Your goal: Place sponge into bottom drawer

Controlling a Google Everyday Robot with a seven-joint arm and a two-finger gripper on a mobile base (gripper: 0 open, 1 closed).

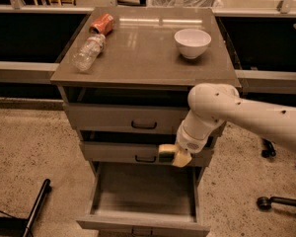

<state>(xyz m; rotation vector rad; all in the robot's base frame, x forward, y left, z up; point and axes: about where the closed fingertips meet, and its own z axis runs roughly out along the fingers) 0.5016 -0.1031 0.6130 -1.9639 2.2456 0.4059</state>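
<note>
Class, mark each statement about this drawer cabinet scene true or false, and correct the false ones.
1. The bottom drawer is pulled open. True.
2. The sponge lies inside that drawer. False: the tool holds it in the air, in front of the middle drawer and above the open one.
3. A white bowl stands on the cabinet top. True.
4. The plastic bottle stands upright. False: it lies on its side, next to a red can.

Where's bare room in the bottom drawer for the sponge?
The bottom drawer shows a bare floor, wall to wall. The gripper, holding the sponge, hangs above its back right corner; only there, near the middle drawer, is it tight.
</note>
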